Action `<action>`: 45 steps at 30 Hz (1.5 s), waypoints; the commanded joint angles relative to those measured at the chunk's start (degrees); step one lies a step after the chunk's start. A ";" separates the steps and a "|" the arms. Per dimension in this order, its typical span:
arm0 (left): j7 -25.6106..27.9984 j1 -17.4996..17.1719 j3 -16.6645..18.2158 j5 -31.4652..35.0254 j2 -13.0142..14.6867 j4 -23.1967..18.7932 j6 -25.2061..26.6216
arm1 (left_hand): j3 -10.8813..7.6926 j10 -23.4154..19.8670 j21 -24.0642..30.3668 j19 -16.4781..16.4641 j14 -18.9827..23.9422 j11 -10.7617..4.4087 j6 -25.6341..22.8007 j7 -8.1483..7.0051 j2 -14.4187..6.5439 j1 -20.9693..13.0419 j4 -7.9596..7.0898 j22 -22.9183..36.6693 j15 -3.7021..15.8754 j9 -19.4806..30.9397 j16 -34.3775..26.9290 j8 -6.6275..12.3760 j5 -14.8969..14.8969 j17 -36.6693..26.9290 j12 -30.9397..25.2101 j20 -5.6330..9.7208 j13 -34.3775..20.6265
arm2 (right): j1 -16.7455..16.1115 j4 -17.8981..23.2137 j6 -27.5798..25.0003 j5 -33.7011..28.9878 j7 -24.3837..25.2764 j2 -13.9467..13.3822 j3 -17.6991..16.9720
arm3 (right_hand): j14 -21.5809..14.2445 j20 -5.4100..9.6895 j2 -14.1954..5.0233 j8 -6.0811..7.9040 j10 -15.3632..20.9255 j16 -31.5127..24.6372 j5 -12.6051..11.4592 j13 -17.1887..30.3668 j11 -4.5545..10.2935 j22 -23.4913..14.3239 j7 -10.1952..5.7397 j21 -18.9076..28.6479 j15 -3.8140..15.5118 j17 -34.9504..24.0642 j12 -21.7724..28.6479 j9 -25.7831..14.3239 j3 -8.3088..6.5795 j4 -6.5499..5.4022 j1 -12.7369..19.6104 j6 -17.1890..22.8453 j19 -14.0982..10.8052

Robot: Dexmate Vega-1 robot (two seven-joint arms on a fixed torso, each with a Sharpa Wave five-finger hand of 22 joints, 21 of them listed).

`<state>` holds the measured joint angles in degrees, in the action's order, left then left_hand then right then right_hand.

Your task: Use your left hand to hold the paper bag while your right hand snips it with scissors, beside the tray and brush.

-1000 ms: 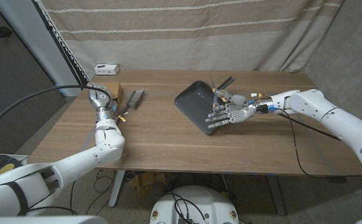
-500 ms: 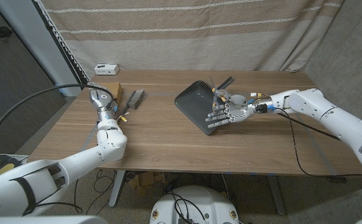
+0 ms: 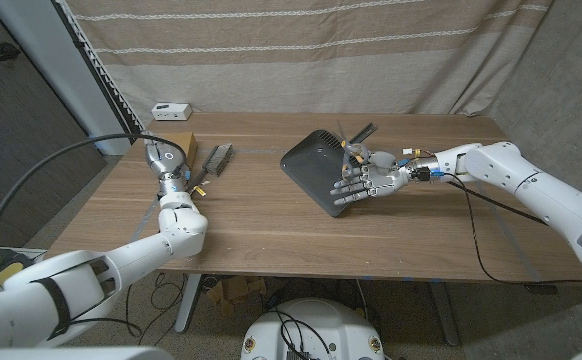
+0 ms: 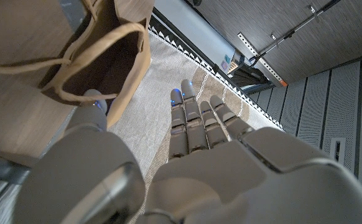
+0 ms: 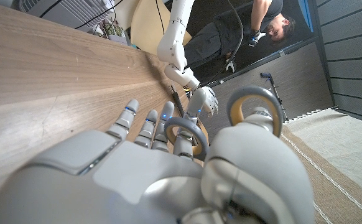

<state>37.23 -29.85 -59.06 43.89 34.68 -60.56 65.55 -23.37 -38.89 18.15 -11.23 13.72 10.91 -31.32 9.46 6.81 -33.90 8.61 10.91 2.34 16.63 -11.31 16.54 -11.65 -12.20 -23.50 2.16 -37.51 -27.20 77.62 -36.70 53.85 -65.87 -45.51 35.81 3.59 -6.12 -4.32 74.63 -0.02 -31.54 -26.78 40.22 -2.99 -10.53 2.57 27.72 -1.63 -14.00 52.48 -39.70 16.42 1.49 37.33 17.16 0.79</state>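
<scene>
A small brown paper bag [image 3: 177, 139] stands at the table's far left. In the left wrist view the paper bag [image 4: 116, 56] gapes open, its cord handles loose. My left hand [image 3: 168, 167] is right beside it, and the left hand [image 4: 187, 162] reaches with straight fingers past the bag, thumb close to its rim, gripping nothing. My right hand [image 3: 366, 183] hovers over the near right edge of the dark tray [image 3: 311, 160] and holds the scissors [image 3: 356, 150]. The scissors' grey and yellow rings [image 5: 254, 107] sit around the thumb and a finger of the right hand [image 5: 143, 168].
A brush [image 3: 216, 160] with dark bristles lies just right of the bag. A small white box [image 3: 171, 109] sits at the back left edge. A black cable [image 3: 491, 205] trails across the table under my right arm. A person [image 5: 262, 25] stands beyond the table.
My left arm has shifted slightly by the bag. The right hand with the scissors has barely moved.
</scene>
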 commanded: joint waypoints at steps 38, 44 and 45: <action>13.94 0.27 3.61 -8.98 -4.32 7.38 -6.49 | -7.14 9.26 -2.01 -4.98 4.27 -2.97 2.58 -2.97 -4.03 -9.08 0.83 1.10 9.47 1.13 -0.05 -2.76 0.11 -1.24 12.75 -0.43 -11.60 | -0.31 1.24 -0.87 0.76 1.12 -0.47 -0.30 | -0.13 -0.35 -0.63 0.91 0.39 0.33 0.11 0.33 -0.03 -0.15 0.57 -0.62 -0.13 -0.23 -0.01 -0.69 0.10 0.53 0.03 -0.77 -0.73; 15.86 1.54 3.45 -10.45 -6.32 11.27 -7.38 | -9.42 8.00 -1.99 -4.05 3.43 1.66 1.50 1.35 -7.08 -10.83 0.26 1.54 9.79 1.20 -0.06 -2.27 1.34 -2.25 11.98 -0.81 -8.04 | -0.28 1.38 -0.96 0.79 1.40 -0.37 -0.30 | -0.12 -0.46 -0.63 0.92 0.43 0.38 0.11 0.37 -0.03 -0.15 0.67 -0.74 -0.12 -0.25 -0.04 -0.58 0.10 0.56 0.03 -0.70 -0.72; 16.17 1.69 3.32 -10.63 -6.42 11.70 -7.81 | -9.57 7.97 -1.98 -4.00 3.39 1.71 1.38 1.55 -7.38 -10.91 0.19 1.58 9.74 1.22 -0.07 -2.22 1.35 -2.32 11.92 -0.91 -7.99 | -0.31 1.45 -1.04 0.87 1.52 -0.38 -0.34 | -0.13 -0.49 -0.63 0.91 0.42 0.38 0.12 0.37 -0.04 -0.15 0.57 -0.76 -0.14 -0.25 -0.04 -0.57 0.10 0.56 0.03 -0.73 -0.73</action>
<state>49.88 -29.82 -55.74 35.50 31.02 -54.39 59.47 -32.19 -34.16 15.91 -15.50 16.71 8.44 -29.42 8.97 0.75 -44.61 8.99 12.14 1.86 17.70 -11.46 13.91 -10.57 -14.14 -11.05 1.52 -45.99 -27.68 78.87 -37.44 54.69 -64.87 -46.06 35.37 3.59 -6.26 -4.32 75.23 0.07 -31.54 -26.78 40.50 -2.90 -10.52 2.57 27.28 -1.63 -13.98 52.25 -40.11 16.26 1.83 37.33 17.16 0.29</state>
